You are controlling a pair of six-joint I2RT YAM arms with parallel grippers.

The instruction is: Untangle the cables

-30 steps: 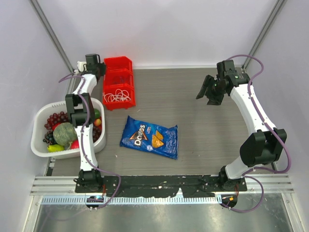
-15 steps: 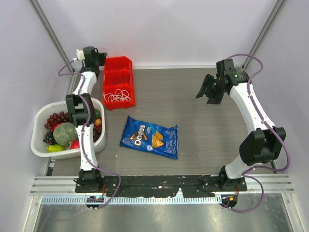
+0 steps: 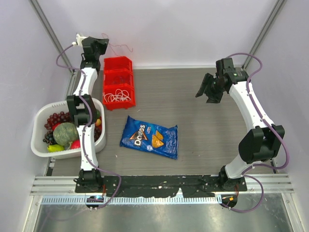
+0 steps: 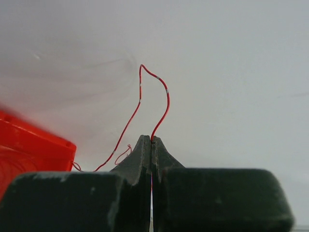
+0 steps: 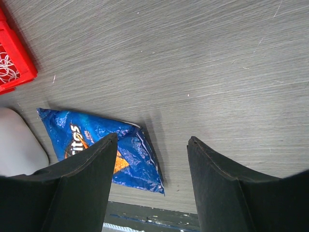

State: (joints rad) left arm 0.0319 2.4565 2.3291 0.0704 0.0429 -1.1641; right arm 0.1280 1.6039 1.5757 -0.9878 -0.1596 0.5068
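My left gripper [image 3: 100, 44] is raised high at the back left, above and behind the red bin [image 3: 118, 72]. Its jaws are shut on a thin red cable [image 4: 167, 99], which arcs up from the fingertips and trails down toward the red bin [image 4: 29, 145]. In the top view the red cable [image 3: 120, 47] hangs in the air beside the gripper. More cables [image 3: 117, 96], white loops, lie in the bin's front compartment, also visible as white cables [image 5: 7, 67] in the right wrist view. My right gripper [image 3: 205, 92] hovers open and empty above the table at the right [image 5: 152, 140].
A blue chip bag [image 3: 149, 137] lies mid-table, also seen as the chip bag [image 5: 111, 150] under the right gripper's view. A white basket [image 3: 41, 116] of fruit stands at the left edge. The back wall is close behind the left gripper.
The left gripper shut on the red cable and rose up and back from the bin, drawing the cable into the air. The right arm stayed still.
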